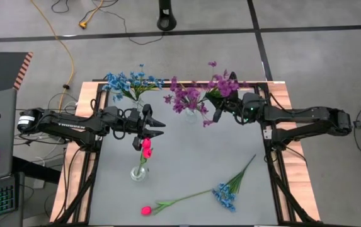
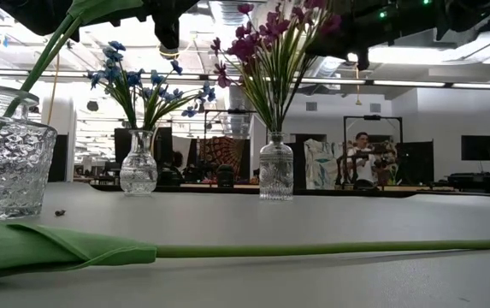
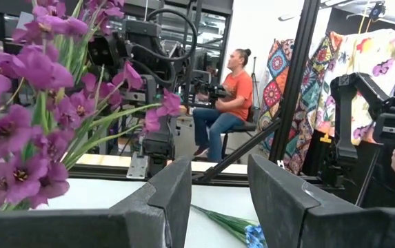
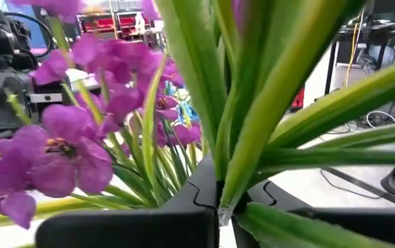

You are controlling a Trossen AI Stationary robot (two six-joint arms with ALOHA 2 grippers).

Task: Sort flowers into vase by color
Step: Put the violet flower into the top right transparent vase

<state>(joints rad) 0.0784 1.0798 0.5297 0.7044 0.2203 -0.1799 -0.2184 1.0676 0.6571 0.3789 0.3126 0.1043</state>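
Observation:
Three glass vases stand on the grey table. The blue blooms' vase (image 1: pixel 138 101) is at the far left and the purple blooms' vase (image 1: pixel 191 115) at the far middle. The near-left vase (image 1: pixel 140 171) holds two pink-red tulips (image 1: pixel 146 147). Another tulip (image 1: pixel 146 210) and a blue stem (image 1: pixel 225 196) lie flat near the near edge. My left gripper (image 1: pixel 157 127) is open, just far of the standing tulips, touching nothing. My right gripper (image 1: pixel 219 108) is shut on a purple stem (image 1: pixel 222 82), right of the purple vase. My right gripper pinches the purple stem between its two fingers, on the green stalk and leaves (image 4: pixel 229 184) below the blooms. It comes about level from the table's right side. The stem is up off the table, its blooms (image 2: pixel 309 10) beside the vase's bunch. Its lower end is hidden.
The lying tulip's long stalk (image 2: pixel 330 249) runs across the near part of the table, its leaf (image 2: pixel 48 248) toward the left. The grey mat (image 1: pixel 199 151) between the vases and the lying stems is bare. A seated person (image 3: pixel 226 96) is in the room beyond the table.

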